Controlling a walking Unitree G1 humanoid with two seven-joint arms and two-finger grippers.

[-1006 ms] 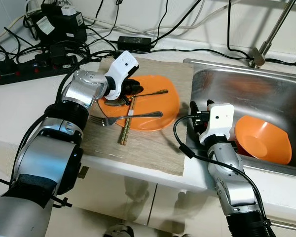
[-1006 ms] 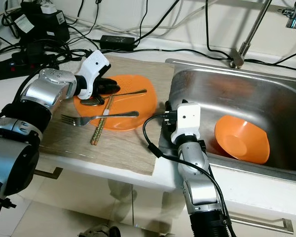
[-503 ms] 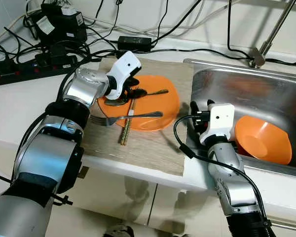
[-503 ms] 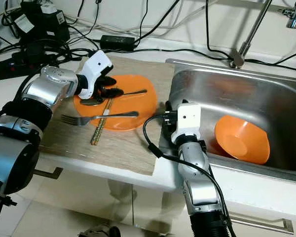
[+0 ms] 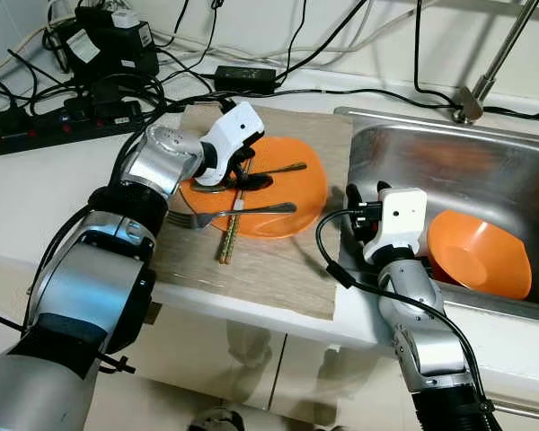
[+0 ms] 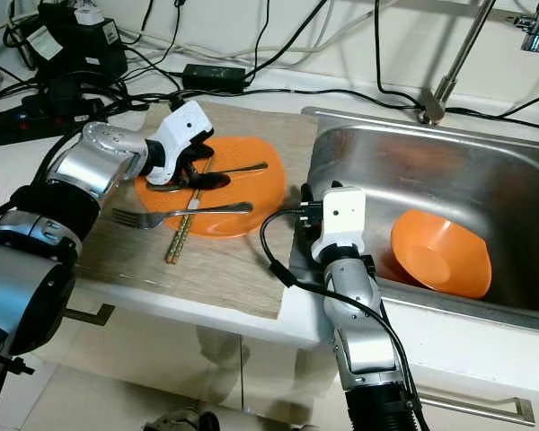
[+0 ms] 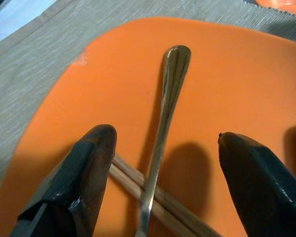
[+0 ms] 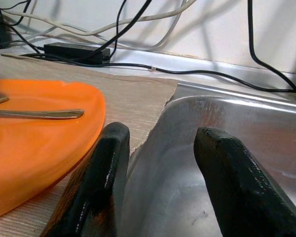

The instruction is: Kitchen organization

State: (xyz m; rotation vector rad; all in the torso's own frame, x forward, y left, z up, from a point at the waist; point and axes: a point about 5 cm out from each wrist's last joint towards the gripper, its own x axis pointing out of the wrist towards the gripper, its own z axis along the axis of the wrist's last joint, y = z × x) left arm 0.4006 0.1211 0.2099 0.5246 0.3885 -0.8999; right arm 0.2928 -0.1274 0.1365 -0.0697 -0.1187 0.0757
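- The desk front edge runs nearest, with a woven mat laid on it right up to the sink rim.
- The right gripper hovers at the sink's left rim, its fingers released and spread, one over the mat edge and the other over the steel wall, grasping nothing.
- An orange bowl lies tilted inside the sink, near its front right wall, with bare steel behind it.
- On the mat, an orange plate carries a fork whose tines overhang the plate's left edge, a pair of chopsticks overhanging the near edge, and a spoon crossing the chopsticks.
- The left gripper is low over the plate's left part, fingers released, straddling the spoon handle with room on either side.
- Behind the mat, a power strip, an adapter and cables crowd the desk's back edge.
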